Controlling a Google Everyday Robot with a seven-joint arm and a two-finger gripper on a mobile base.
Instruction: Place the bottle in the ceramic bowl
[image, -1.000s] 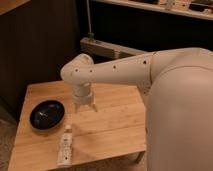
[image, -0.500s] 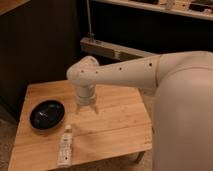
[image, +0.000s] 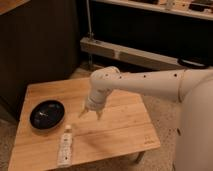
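Camera view: my claw (image: 91, 113) hangs above the middle of the wooden table (image: 125, 127), fingers spread, pinching nothing. The bottle (image: 65, 146) lies flat on the tabletop at seven o'clock from my claw, apart from it, with its cap pointing to twelve o'clock. The ceramic bowl (image: 47, 115) sits at nine o'clock from my claw, near the bottle's cap.
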